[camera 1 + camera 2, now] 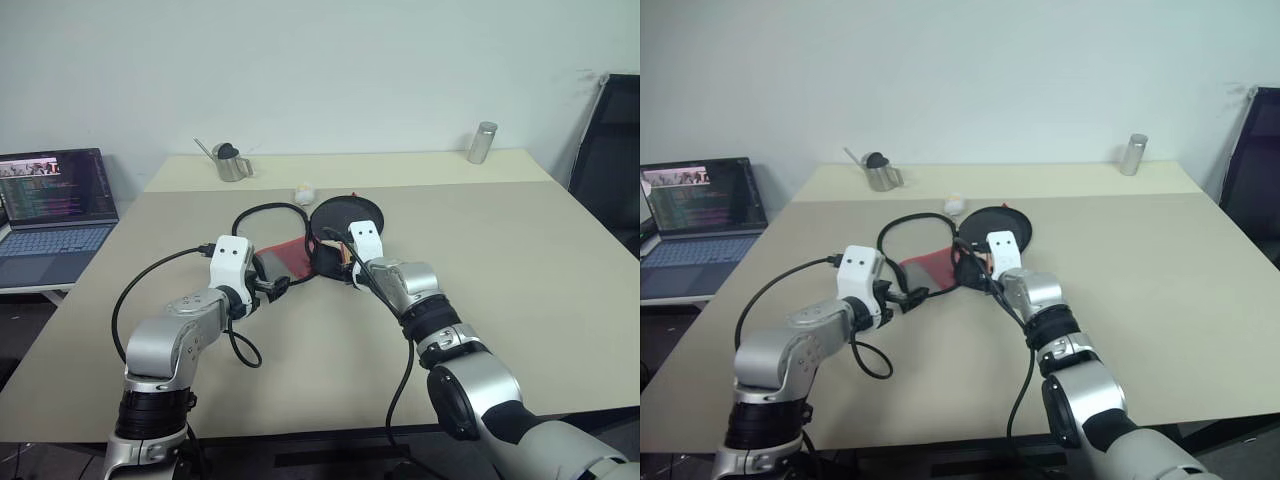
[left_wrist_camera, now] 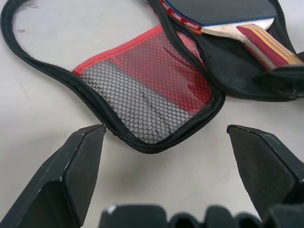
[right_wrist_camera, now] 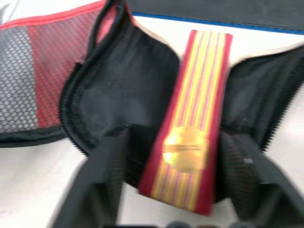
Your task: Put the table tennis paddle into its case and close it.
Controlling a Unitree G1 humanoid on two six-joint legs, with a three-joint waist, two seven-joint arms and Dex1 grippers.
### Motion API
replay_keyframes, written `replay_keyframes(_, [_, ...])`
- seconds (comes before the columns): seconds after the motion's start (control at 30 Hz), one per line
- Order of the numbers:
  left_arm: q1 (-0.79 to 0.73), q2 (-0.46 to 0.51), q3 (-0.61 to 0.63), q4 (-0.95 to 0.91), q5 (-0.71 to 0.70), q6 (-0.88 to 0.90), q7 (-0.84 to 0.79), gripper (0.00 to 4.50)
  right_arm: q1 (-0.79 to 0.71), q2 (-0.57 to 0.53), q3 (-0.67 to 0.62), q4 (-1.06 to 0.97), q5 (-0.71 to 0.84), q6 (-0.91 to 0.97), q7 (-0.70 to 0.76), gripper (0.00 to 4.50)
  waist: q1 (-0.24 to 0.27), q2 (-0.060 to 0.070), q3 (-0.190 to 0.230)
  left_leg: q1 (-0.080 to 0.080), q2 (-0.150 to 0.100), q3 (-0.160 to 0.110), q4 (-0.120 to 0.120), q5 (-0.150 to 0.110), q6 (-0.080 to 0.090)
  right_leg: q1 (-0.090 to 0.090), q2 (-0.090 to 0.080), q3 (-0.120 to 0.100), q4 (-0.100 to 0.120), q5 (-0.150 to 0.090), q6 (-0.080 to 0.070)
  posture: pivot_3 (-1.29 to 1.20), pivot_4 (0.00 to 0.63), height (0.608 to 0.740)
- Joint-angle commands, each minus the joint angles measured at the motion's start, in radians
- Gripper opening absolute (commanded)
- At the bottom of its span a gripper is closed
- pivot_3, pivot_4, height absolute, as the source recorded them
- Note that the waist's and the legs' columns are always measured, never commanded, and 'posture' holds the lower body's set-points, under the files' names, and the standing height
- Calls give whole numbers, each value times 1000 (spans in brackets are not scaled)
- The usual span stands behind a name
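Paddle (image 3: pixel 192 137) lay on the opened case (image 2: pixel 142 90) mid-table, handle pointing toward the robot between the right gripper's (image 3: pixel 183 190) narrowing fingers, apparently not yet pinched, while the left gripper (image 2: pixel 166 156) gaped wide just short of the mesh flap.

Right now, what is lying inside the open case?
The table tennis paddle lies on the open case, its striped handle between the right gripper fingers. The case lining beneath is covered.

Even, soft indoor light; the right wrist view is motion-blurred.
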Motion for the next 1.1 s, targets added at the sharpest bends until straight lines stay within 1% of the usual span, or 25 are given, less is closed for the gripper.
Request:
replay_keyframes(0.03, [-16, 5, 3, -16, 4, -11, -6, 4500, -15, 7, -3, -50, 12, -1, 2, 1547, -1, 0, 0, 0, 0, 0, 0, 0, 0, 0, 0, 0, 0, 0, 0, 0, 150, 740])
replay_keyframes(0.3, [-26, 5, -3, -6, 7, -19, -8, 4500, -45, 3, -30, -56, 26, -6, -9, 1535, 0, 0, 0, 0, 0, 0, 0, 0, 0, 0, 0, 0, 0, 0, 0, 0, 150, 740])
replay_keyframes(0.73, [-32, 5, -10, 5, 10, -25, -12, 4500, -94, 35, -104, -135, 75, 24, -108, 1534, 0, 0, 0, 0, 0, 0, 0, 0, 0, 0, 0, 0, 0, 0, 0, 0, 150, 740])
replay_keyframes(0.93, [-32, 4, -13, 4, 11, -24, -16, 4500, -107, 46, -116, -71, 69, -17, -156, 1534, 1, 0, 0, 0, 0, 0, 0, 0, 0, 0, 0, 0, 0, 0, 0, 0, 150, 740])
replay_keyframes(1.1, [-30, 8, -8, 4, 14, -24, -19, 4500, -105, 68, -116, -62, 74, -13, -174, 1534, 0, 0, 0, 0, 0, 0, -1, 0, 0, 0, 0, 0, 0, 0, 0, 0, 150, 740])
